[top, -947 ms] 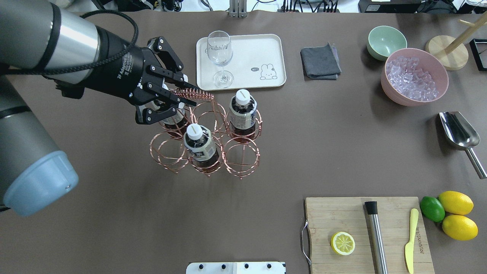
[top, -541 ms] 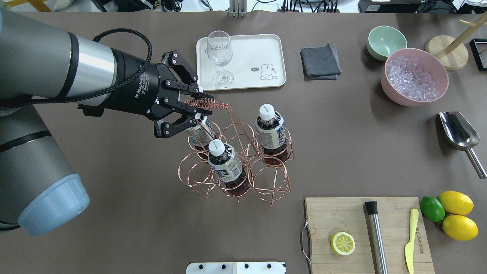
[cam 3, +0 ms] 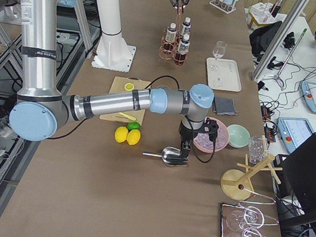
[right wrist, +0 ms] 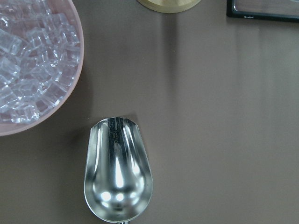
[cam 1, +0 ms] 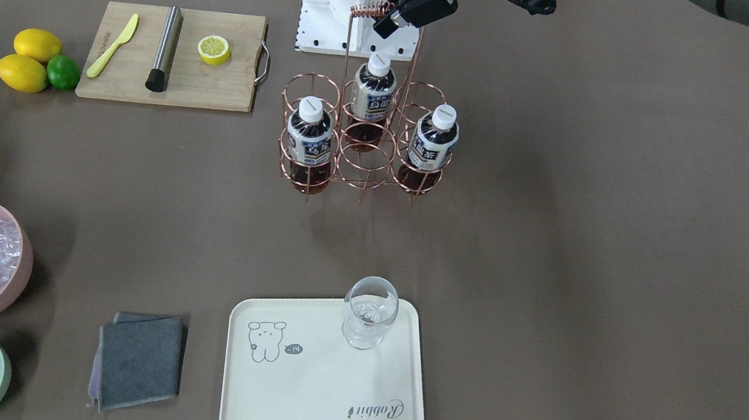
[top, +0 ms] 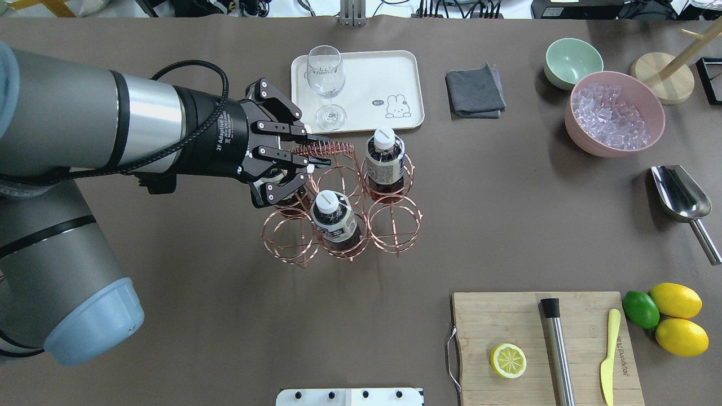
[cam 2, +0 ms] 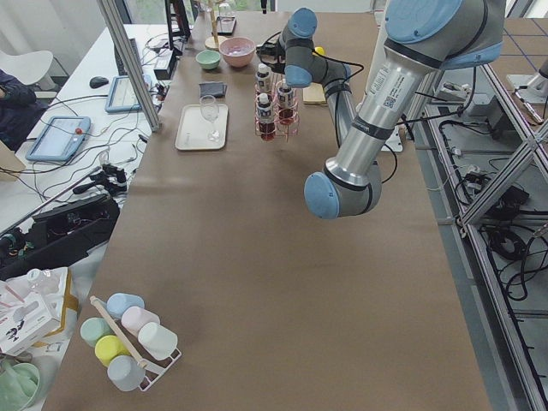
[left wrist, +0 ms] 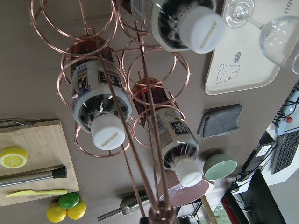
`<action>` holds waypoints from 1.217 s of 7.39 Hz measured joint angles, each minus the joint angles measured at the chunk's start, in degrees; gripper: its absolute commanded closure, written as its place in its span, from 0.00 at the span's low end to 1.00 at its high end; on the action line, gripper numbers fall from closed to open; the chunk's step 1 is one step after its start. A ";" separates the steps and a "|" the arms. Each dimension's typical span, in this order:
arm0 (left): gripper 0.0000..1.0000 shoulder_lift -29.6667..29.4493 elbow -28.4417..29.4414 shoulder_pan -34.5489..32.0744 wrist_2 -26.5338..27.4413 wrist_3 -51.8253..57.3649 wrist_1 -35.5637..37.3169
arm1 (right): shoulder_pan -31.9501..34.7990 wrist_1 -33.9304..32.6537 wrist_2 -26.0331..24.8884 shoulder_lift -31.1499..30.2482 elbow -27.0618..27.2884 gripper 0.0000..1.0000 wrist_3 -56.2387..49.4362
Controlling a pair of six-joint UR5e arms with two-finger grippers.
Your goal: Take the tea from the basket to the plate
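**Basket carried nearer the plate**

Basket (top: 333, 149) and its three bottles have shifted toward the plate (top: 395, 73). The left gripper (top: 313, 151) has its jaws pinching the coiled handle. The tea (top: 385, 158) stands upright in its ring, cap up, directly below those jaws. The left arm is nearer. The right jaws are open.

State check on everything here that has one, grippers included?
left gripper: shut on basket
right gripper: open
basket: held at top, three teas inside
teas: capped, upright
plate: no tea yet, only glass
glass: upright, empty
pink bowl: full of ice
green bowl: empty
scoop: empty
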 measured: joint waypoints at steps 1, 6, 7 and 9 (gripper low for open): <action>1.00 1.37 0.02 0.71 1.76 -2.33 -2.63 | -0.02 0.10 0.03 0.18 -1.18 0.00 0.00; 1.00 2.95 0.44 1.56 3.35 -7.45 -5.32 | -1.37 1.28 2.93 1.02 2.89 0.01 0.58; 1.00 4.03 0.51 1.65 3.39 -8.07 -7.01 | -1.54 1.29 5.54 1.14 3.15 0.01 0.76; 1.00 5.16 1.05 1.83 3.42 -8.67 -8.65 | -4.45 1.49 10.02 4.24 3.28 0.01 8.24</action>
